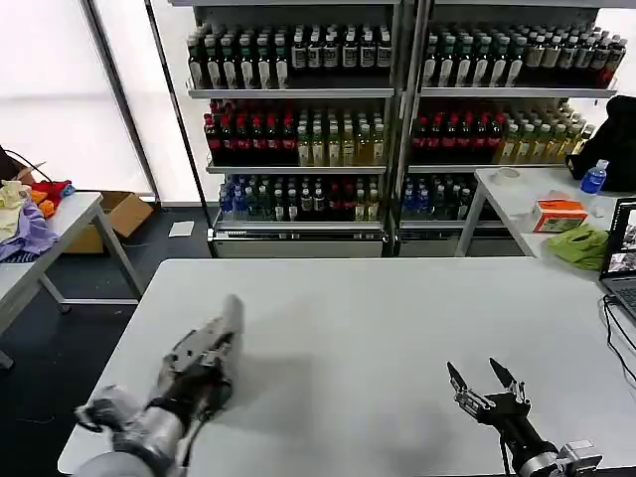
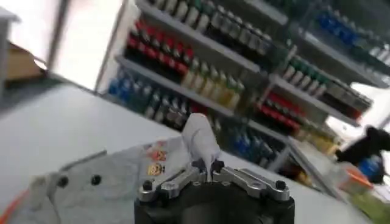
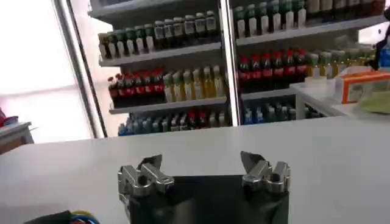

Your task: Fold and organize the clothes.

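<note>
While the left hand [image 1: 231, 316] is raised over the near left part of the white worktop [image 1: 397, 328], its fingers are pressed together on a pinch of light grey cloth, seen most plainly in the left wrist view. That cloth is the shirt [image 2: 122, 182], which shows at the fingertips in the head view, where the arm and hand can be seen too. A small multicolour print [image 2: 156, 163] and two dark buttons show on the fabric; the rest of the garment is cut off at the picture's edge, and its full outline cannot be told.

The right hand [image 1: 481, 377] rests at the near right edge of the worktop with its fingers spread apart and nothing between them.

Behind the worktop stand shelves [image 1: 397, 119] of bottled drinks. A side table on the left carries a pile of coloured garments [image 1: 30, 214]. On a table to the right lie a lime-green cloth [image 1: 580, 244], an orange box [image 1: 558, 214] and a laptop [image 1: 621, 253], the latter partly cut off.
</note>
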